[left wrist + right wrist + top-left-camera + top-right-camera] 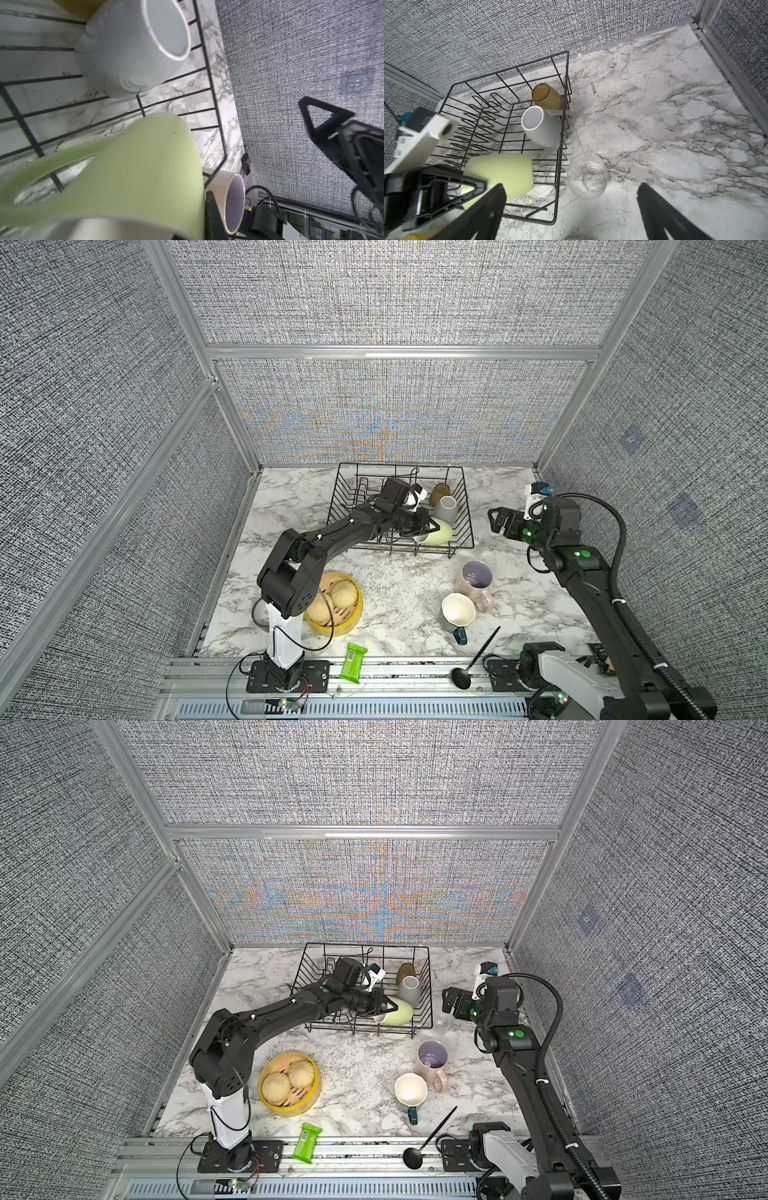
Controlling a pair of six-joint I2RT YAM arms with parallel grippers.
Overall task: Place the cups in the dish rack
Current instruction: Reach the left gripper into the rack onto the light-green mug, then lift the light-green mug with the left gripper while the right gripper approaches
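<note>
The black wire dish rack (467, 506) stands at the back of the marble table. Inside it lie an amber tumbler (439, 492), a grey-white mug (446, 508) and a pale green mug (437, 534). My left gripper (432, 528) is inside the rack, shut on the green mug's (135, 166) rim wall. A clear glass (588, 176) stands upright on the table just right of the rack. Above it hangs my right gripper (571, 218), open and holding nothing. A pink mug (476, 578) and a mug with a dark teal handle (457, 610) stand upright in front of the rack.
A yellow steamer basket (351, 624) with buns sits front left beside the left arm's base. A green snack packet (353, 662) and a black spoon (473, 659) lie at the front edge. Fabric walls close in the back and both sides.
</note>
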